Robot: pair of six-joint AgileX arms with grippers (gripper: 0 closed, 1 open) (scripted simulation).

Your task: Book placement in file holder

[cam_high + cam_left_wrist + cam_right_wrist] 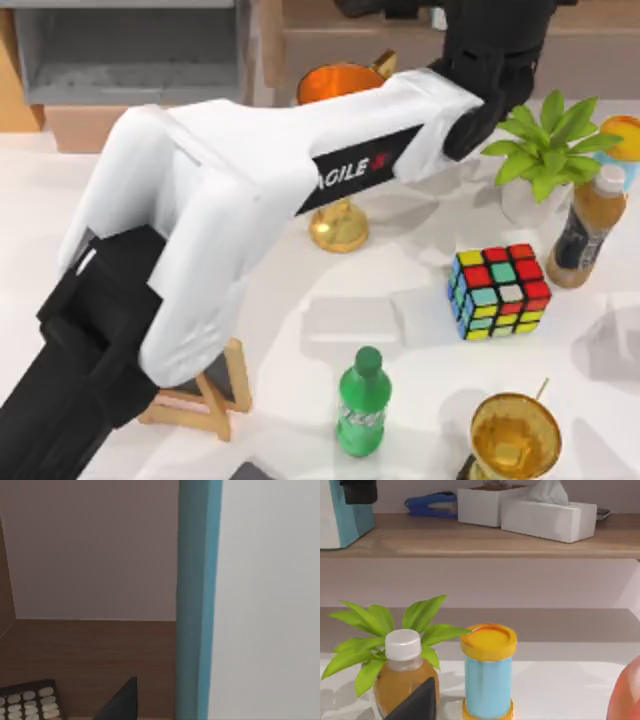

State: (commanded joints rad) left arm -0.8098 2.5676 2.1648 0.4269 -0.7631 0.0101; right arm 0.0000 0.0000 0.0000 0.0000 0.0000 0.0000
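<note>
The book [195,600] fills the left wrist view close up, with a teal spine and white page edges [270,600]. From the right wrist view the book [345,517] stands upright on the brown wooden shelf [470,537], and my left gripper [358,490] is open beside its top. In the top view my left arm reaches across the table, its gripper [497,25] over the shelf at the back right. The grey file holder [130,92] stands at the back left, far from the book. A dark fingertip [415,702] of my right gripper shows low beside the tea bottle.
Under the left arm stand a gold trophy [340,228] and an easel chalkboard [205,398]. On the table's right are a Rubik's cube [498,290], green bottle [362,400], plant [545,150], tea bottle [585,225] and golden cup [515,435]. The shelf holds a tissue box [550,515] and stapler [427,504].
</note>
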